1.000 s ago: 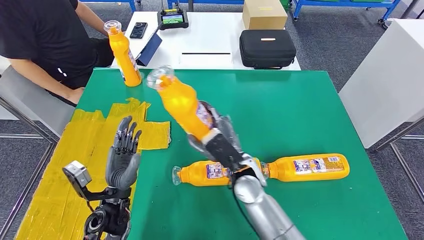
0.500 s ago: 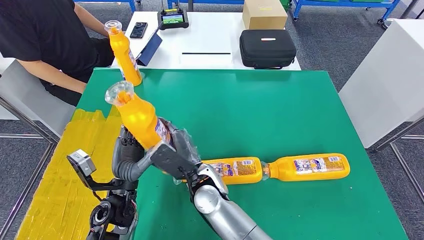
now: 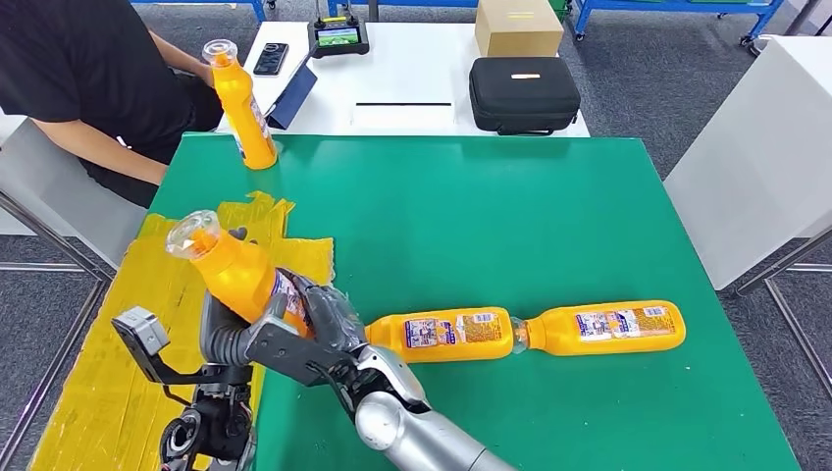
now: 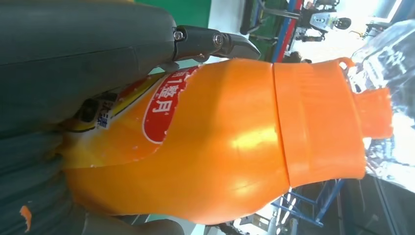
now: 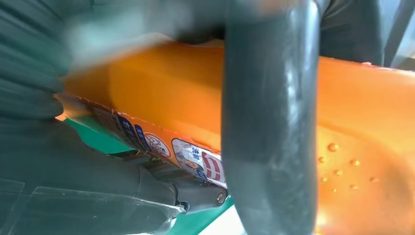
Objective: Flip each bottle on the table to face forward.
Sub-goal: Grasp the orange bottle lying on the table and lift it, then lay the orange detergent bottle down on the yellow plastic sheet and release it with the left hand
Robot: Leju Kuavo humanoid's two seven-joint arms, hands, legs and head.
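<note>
Since a second ago, my right hand (image 3: 319, 329) has carried the held bottle (image 3: 235, 275) across from above the middle of the green table (image 3: 549, 216) to its left side, and my left hand (image 3: 224, 329) now sits against the bottle where before it stood open and apart. The bottle is tilted, its clear cap end up and leaning away to the left, over the edge of the yellow sheet (image 3: 118, 363). My right hand's fingers are wrapped around the lower body over the label. In the left wrist view my left hand (image 4: 73, 58) lies along the bottle (image 4: 220, 142), a dark finger over its shoulder; I cannot tell if it is truly gripping or only touching. The right wrist view shows a dark finger (image 5: 269, 122) crossing the orange body (image 5: 372, 127).

Two more bottles lie on their sides end to end near the front of the table: the middle bottle (image 3: 446, 336) and the right bottle (image 3: 603, 328). A fourth bottle (image 3: 240, 103) stands upright at the far left corner, beside a person (image 3: 88, 69) in a black top.
</note>
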